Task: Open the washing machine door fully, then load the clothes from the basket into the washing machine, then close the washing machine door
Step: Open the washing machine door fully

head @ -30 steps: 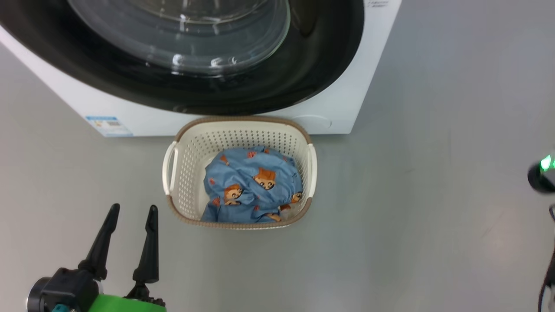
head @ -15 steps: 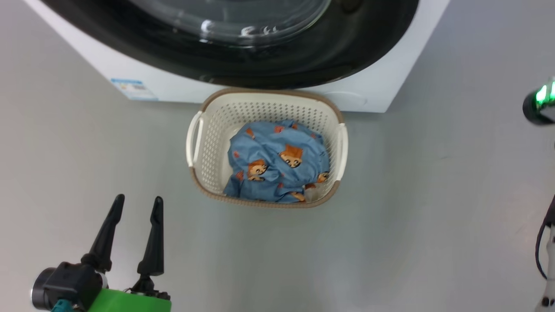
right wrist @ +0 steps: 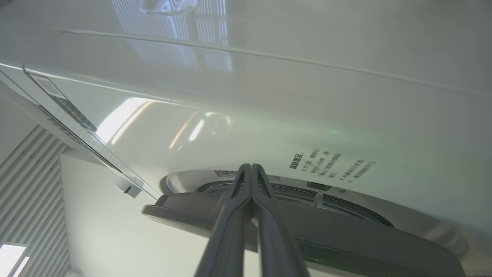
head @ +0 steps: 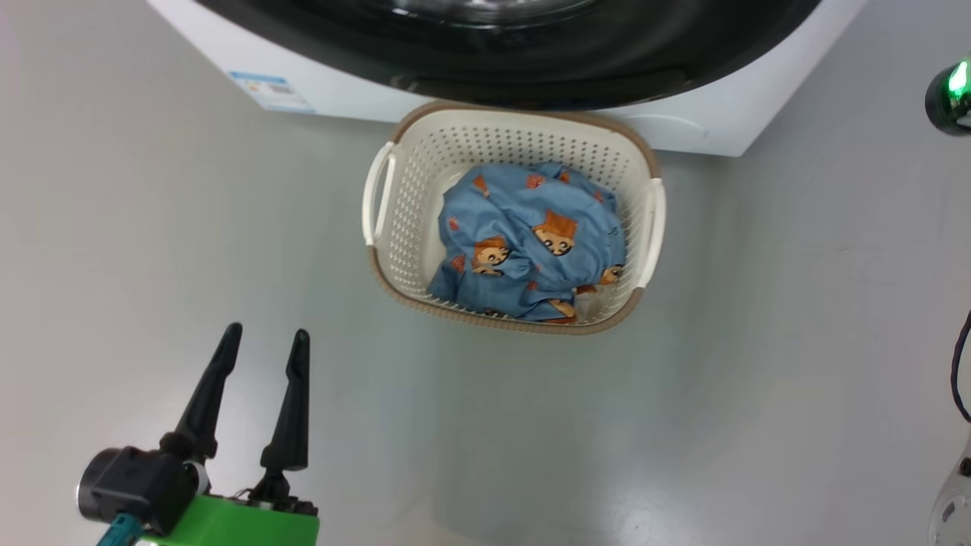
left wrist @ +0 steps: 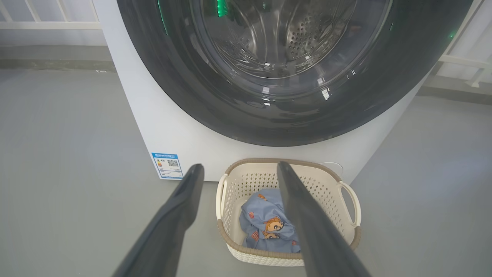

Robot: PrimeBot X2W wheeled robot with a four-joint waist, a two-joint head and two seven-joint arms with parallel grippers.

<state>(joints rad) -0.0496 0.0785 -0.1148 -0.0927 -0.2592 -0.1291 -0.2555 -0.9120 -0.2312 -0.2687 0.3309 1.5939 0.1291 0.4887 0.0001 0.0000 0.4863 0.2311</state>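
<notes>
Hook the stiff, slippery door rim (left wrist: pixel 180 96) with the pressed-together right claw (right wrist: pixel 251 167), sparing the spread left claw (head: pixel 267 332).

We are seeing a blue label (left wrist: pixel 167 165) sitting low on the white front of the washing machine (left wrist: pixel 161 127), carrying a QR code and fine print that we are failing to read. In the right wrist view we are looking at short lines of dark Chinese characters (right wrist: pixel 332 165) printed on the machine's white front (too small and slanted for us to read with any certainty).
</notes>
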